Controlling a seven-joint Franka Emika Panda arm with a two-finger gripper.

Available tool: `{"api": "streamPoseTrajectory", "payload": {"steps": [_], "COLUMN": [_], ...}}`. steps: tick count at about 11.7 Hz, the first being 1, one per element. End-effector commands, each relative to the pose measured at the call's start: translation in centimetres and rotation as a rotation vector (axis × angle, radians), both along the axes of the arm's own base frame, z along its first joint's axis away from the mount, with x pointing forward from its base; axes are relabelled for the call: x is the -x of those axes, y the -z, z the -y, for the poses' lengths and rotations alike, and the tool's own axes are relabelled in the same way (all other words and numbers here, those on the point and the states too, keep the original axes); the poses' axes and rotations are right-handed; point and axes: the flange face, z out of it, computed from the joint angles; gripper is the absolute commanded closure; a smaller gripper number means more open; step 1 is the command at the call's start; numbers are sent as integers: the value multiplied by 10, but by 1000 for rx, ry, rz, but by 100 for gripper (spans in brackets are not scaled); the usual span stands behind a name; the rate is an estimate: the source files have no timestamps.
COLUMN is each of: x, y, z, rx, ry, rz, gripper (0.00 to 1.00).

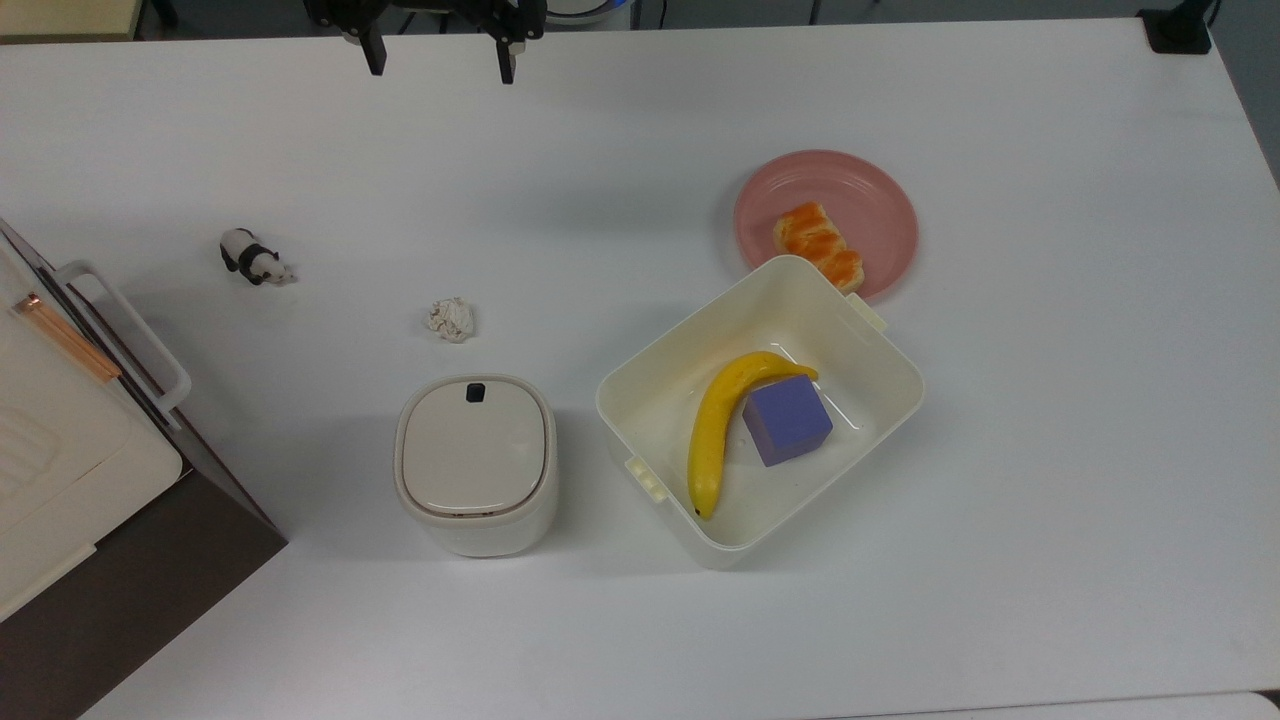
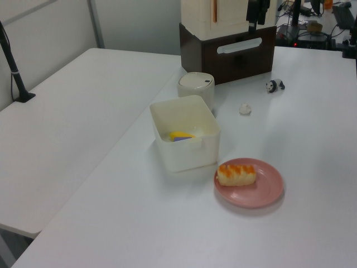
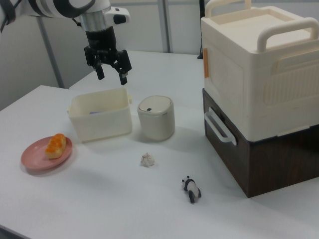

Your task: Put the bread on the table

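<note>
Bread lying on pink plate, fingers spread wide and empty, high above white table

Bread: a small oblong braided bun with a glossy orange-brown top and pale cream sides, lying flat on a round pink plate, set diagonally in the top view with one end toward the plate's middle and the other near the rim beside a cream bin. Surface: a large flat white rectangular tabletop that carries the plate, which stands at the right in the top view and at the near left in the right view.
</note>
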Motion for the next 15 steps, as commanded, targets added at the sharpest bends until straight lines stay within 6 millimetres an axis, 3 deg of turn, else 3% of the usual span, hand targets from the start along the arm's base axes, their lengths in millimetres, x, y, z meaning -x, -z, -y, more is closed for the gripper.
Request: {"api": "streamPoseTrajectory", "payload": {"steps": [1,6,8,15], "x": [6,6,7,7], "y": [2,9,15,16], "z": [-4,-7,-17,-14], "rx": [14,14,16,17], "ry": [-35,-41,-60,-69], "rz": [-1,-15,-27,-29], "gripper": [0,0,0,0]}}
